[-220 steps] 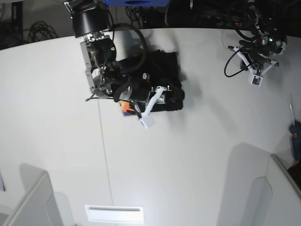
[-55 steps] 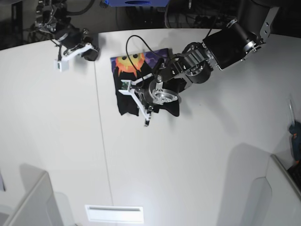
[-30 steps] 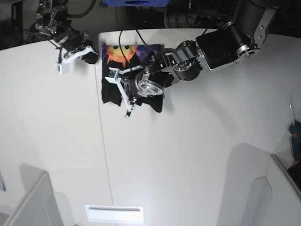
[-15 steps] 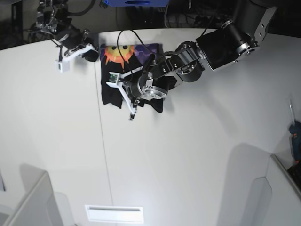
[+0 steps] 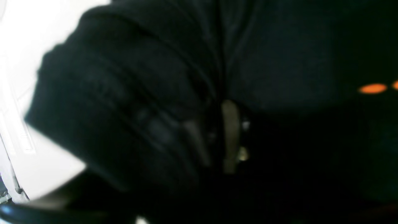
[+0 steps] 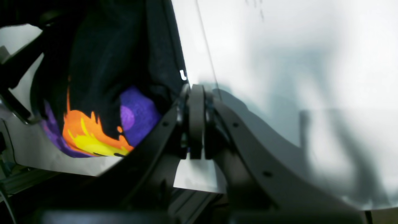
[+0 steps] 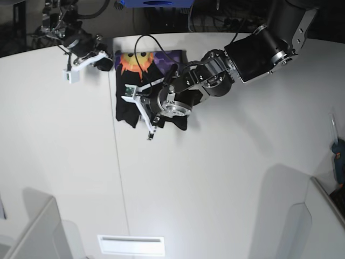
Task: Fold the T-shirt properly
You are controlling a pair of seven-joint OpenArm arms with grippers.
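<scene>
The black T-shirt [image 7: 127,109] lies bunched at the table's far edge, its orange sun face [image 7: 135,61] and purple print up. My left gripper [image 7: 145,102] reaches in from the right and sits on the shirt. In the left wrist view, black cloth [image 5: 140,77] fills the frame and its folds run into the slightly open fingers [image 5: 230,133]. My right gripper [image 7: 105,60] is shut and rests beside the shirt's upper left corner. The right wrist view shows this gripper [image 6: 196,121] with its pads together and the printed cloth [image 6: 102,77] just to their left.
A seam [image 7: 119,178] runs down the white table. White partitions stand at the front left [image 7: 32,232] and front right [image 7: 323,226]. A white slotted panel [image 7: 131,244] lies at the front edge. A blue tool [image 7: 338,162] sits at the right edge. Cables [image 7: 143,40] loop over the shirt.
Earlier my right arm left the shirt and my left arm reached it. Since 1.8 s ago my left arm has dragged the shirt left and back. The last half second shows only a slight shift.
</scene>
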